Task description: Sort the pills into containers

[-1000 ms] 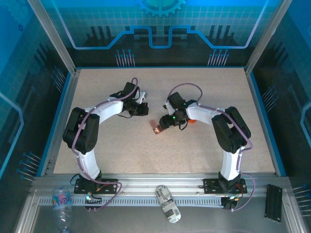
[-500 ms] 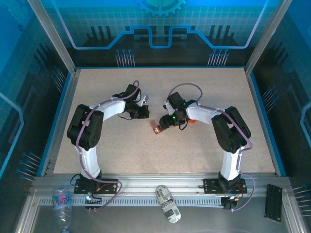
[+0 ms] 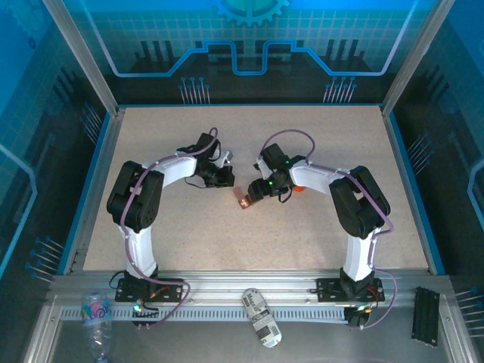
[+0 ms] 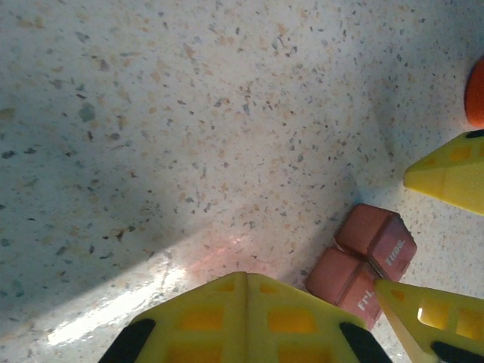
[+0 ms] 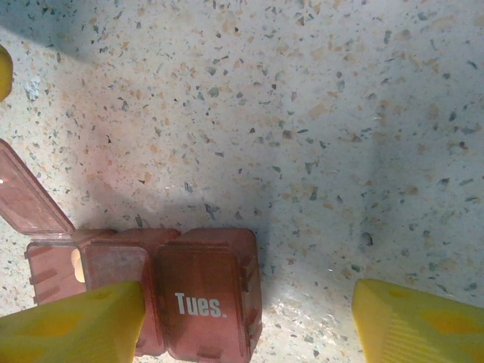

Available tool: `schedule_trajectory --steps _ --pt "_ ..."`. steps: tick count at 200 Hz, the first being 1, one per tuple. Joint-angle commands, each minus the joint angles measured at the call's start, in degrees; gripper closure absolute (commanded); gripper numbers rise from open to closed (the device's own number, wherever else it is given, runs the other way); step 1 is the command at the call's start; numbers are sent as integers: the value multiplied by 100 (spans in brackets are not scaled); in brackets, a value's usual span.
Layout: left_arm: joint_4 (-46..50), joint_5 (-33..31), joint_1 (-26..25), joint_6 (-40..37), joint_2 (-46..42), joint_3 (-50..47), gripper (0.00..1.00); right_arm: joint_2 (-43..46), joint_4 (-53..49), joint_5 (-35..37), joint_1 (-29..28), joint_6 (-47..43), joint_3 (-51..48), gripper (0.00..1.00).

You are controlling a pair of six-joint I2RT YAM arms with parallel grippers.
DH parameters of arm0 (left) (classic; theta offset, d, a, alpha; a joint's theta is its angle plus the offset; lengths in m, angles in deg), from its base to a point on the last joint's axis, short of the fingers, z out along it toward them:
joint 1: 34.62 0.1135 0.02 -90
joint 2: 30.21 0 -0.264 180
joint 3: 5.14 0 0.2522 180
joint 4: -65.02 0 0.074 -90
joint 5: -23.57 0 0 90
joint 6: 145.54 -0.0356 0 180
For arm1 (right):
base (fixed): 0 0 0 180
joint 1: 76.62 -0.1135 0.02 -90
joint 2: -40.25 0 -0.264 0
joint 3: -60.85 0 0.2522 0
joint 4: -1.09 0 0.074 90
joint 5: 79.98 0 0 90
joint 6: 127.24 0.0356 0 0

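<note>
- on the speckled bench [image 3: 318,249], the dark red-brown pill tray [image 3: 243,200] lies near the middle, between the tips of the two arms.
- we read "tues." in white on one shut lid of the tray [image 5: 204,295] in the right wrist view.
- from the left wrist, the tray [image 4: 363,257] shows "tues." on one lid and "fri" on the next, where a yellow finger cuts off the rest of the word.
- at one end of the tray a clear red lid [image 5: 26,197] stands open, with a pale shape in the compartment beside it.
- the right pincer [image 3: 253,194] is spread wide. in its own view the pincer [image 5: 249,291] has the tray between its fingers, close to one of them, and we cannot tell if they touch.
- the left pincer [image 3: 224,175] is pressed together on nothing, its joined tips [image 4: 246,278] just beside the tray.
- an orange object [image 3: 299,189] sits partly behind the right arm.
- a white-labelled bottle [image 3: 261,318] lies on the front rail, its print too small to read.
</note>
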Motion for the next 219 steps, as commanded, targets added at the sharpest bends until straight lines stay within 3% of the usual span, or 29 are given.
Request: schedule_trajectory --steps 1,121,219 --pt "167 304 -96 85 -76 11 100 -221 -120 198 59 32 -23 27" --pt "-237 391 -595 463 -856 -660 100 -281 -127 197 86 52 -15 27" --pt "-545 309 -889 621 -889 -1070 100 -270 -153 173 173 80 20 28"
